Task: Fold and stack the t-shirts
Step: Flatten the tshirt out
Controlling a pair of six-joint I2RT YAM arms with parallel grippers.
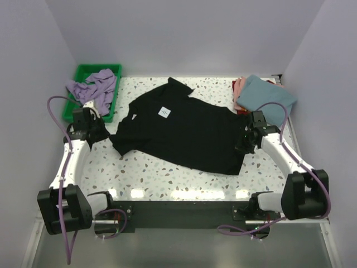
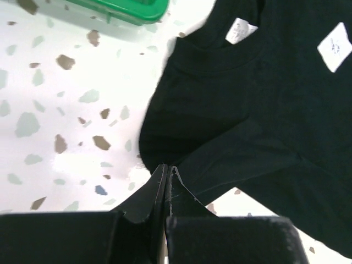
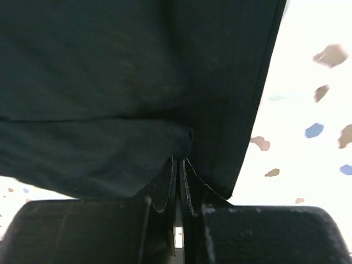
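Observation:
A large black t-shirt lies spread across the middle of the table, with a white tag on its chest. My left gripper is shut on its left sleeve edge. My right gripper is shut on the hem at the shirt's right side. A lavender t-shirt lies crumpled in the green tray at the back left. A teal-blue t-shirt lies on top of a pink one and a dark red one at the back right.
The green tray's corner shows in the left wrist view. White walls close in the back and both sides. The speckled tabletop shows in front of the black shirt.

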